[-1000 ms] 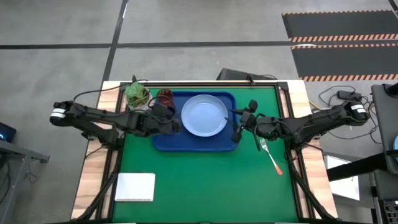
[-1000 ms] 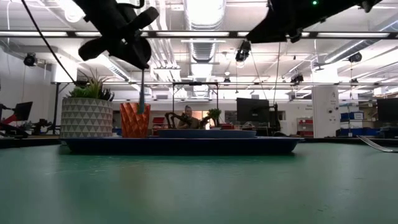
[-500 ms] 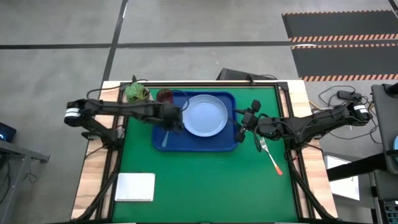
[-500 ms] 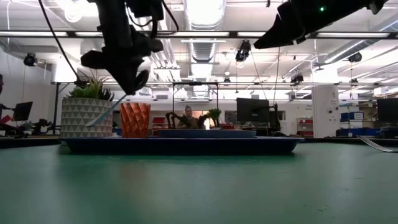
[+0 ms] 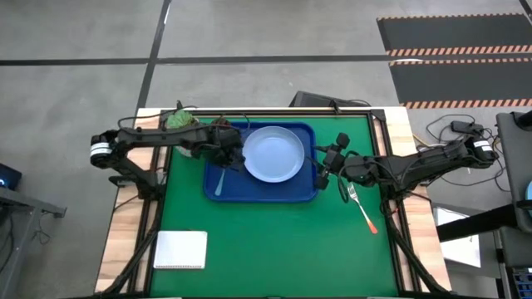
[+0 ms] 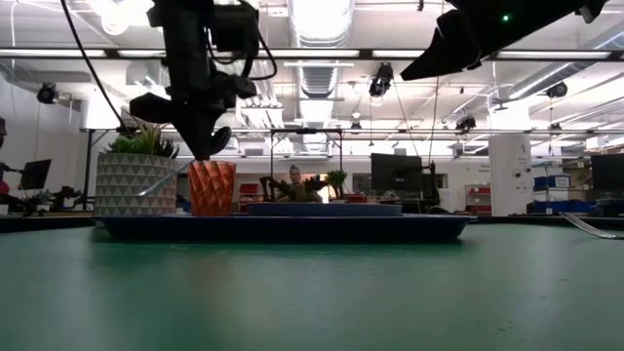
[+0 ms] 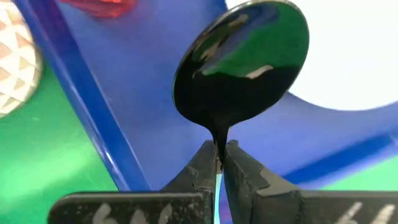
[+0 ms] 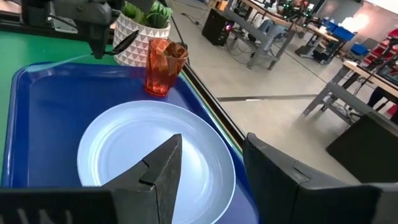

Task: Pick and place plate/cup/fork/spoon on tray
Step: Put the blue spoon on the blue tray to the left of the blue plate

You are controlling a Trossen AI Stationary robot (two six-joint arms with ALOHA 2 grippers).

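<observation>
My left claw is pinching the spoon by its thin neck, up over the blue tray. The red cup and the white plant pot sit just beside this claw, and the light-blue plate lies on the tray right next to it. My right claw is spread wide near the tray's other end, with the fork on the green surface close by.
</observation>
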